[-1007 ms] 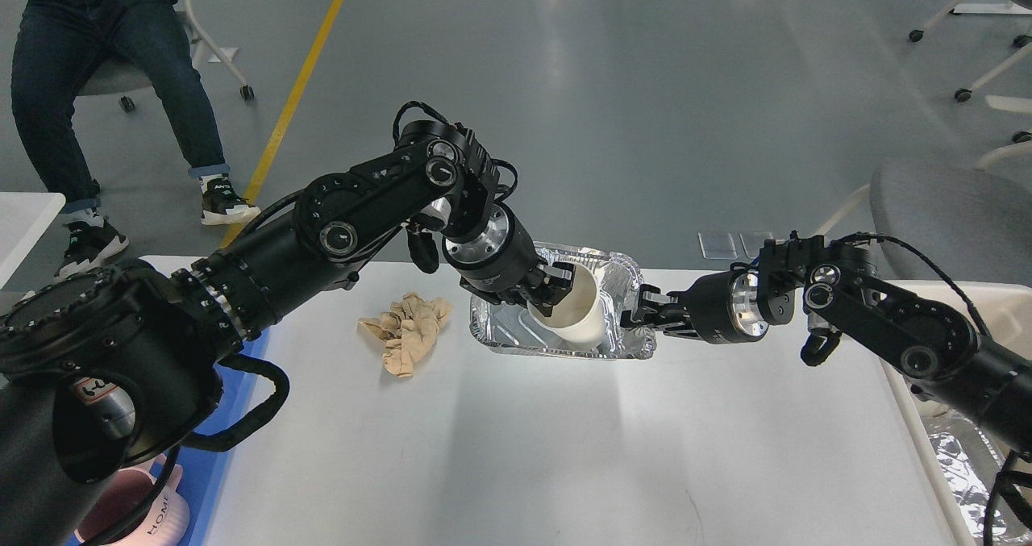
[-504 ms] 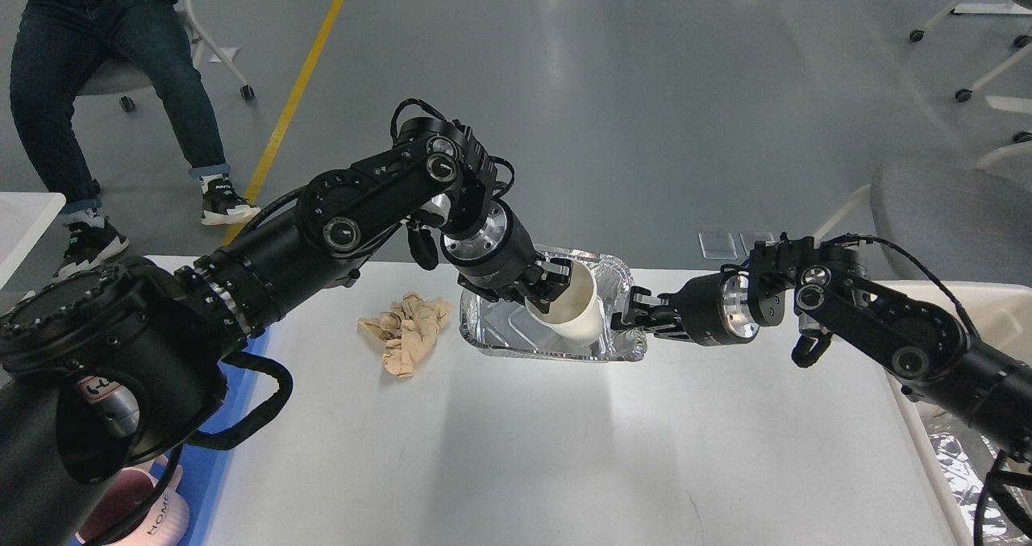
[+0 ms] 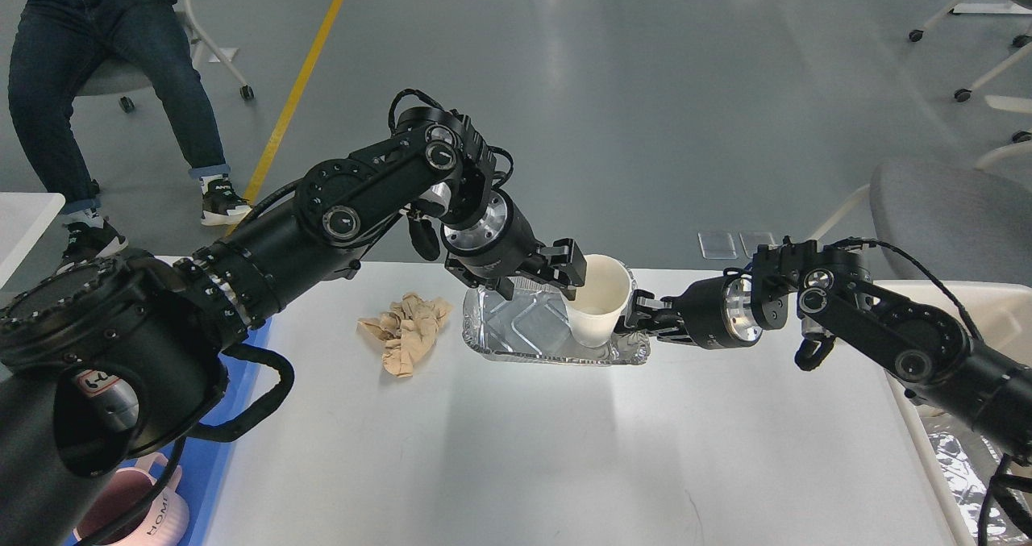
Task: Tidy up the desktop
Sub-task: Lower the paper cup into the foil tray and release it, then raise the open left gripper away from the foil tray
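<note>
The desktop is a wide white tabletop. A foil tray is held up above its far middle. A white paper cup stands upright in the tray's right end. My left gripper is at the cup's left rim and is letting go of it. My right gripper reaches in from the right and is shut on the tray's right rim, just beside the cup. A crumpled brown paper napkin lies on the desktop to the left of the tray.
A blue plastic tray sits at the desktop's left edge, with a pink cup in it. A white bin with foil inside is at the right edge. A grey chair stands far right, a seated person far left.
The cup went from lying tilted in the tray to upright and shifted right with my left gripper. The tray slid slightly left with my right gripper.
</note>
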